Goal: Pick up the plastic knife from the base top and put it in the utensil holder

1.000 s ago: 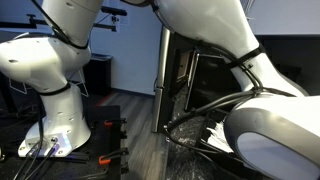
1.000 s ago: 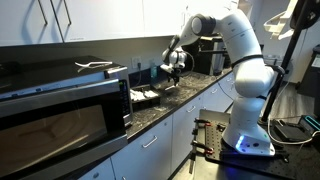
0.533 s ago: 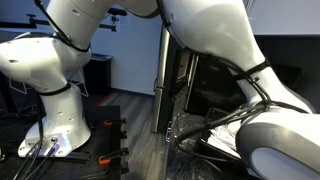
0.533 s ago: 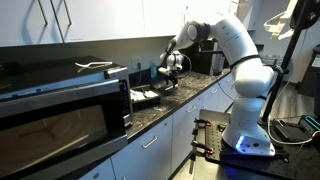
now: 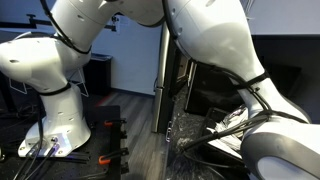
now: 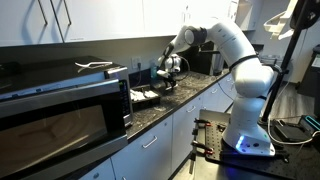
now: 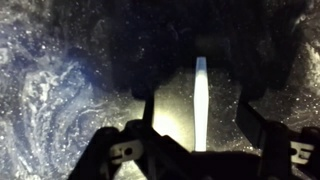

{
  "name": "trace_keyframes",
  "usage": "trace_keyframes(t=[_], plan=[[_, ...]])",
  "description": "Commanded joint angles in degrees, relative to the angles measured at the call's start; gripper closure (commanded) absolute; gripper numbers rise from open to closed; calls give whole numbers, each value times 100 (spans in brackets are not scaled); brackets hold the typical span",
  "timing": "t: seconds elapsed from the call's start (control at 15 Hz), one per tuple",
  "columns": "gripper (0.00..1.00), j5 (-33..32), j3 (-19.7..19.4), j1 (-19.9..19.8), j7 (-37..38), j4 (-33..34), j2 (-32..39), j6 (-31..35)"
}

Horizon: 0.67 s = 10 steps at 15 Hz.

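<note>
now the black gripper (image 7: 197,135) has sunk toward the speckled dark base top (image 7: 60,90), jaws spread astride the white plastic knife (image 7: 200,100), grasp next

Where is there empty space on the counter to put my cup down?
Bare counter lies between the claw and the robot. It is crowded between the microwave and the claw, where the utensil holder sits.

Microwave (image 6: 60,108): near end of counter.
White drawers (image 6: 160,140): under counter's front edge.
Dark appliance (image 6: 207,62): far back corner.
</note>
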Motion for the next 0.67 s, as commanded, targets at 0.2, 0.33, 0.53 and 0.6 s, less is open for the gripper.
trace_keyframes(t=[0.2,0.33,0.53,0.6], plan=[[71,-149,-89,73,122,192,44,-168],[86,-165,-96,73,111,179,29,-158],[100,-227,-151,168,151,18,-124,-96],[98,-264,-186,220,157,-79,-227,-90]])
